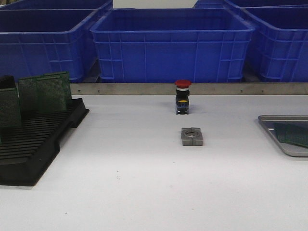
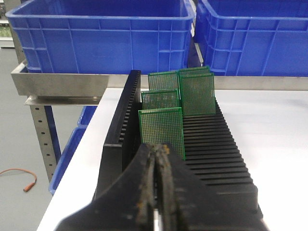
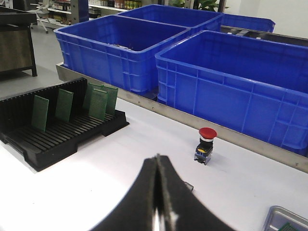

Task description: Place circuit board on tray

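Standing in the black rack (image 2: 211, 144), the circuit board (image 2: 161, 131) looks thin, light and stiff; grip its top edge. Both pincers, left (image 2: 157, 192) and right (image 3: 157, 192), are closed and empty.

black rack (image 1: 38, 144) | blue crates (image 1: 173, 43) | red pushbutton (image 1: 183, 96) | grey block (image 1: 192, 136)

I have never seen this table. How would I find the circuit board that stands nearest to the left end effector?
Start at the black slotted rack on the left side of the white table, in front of the blue crates. Several green perforated boards stand upright in its slots. The circuit board you want is the one closest to the shut left end effector, standing alone ahead of the others grouped toward the crates.
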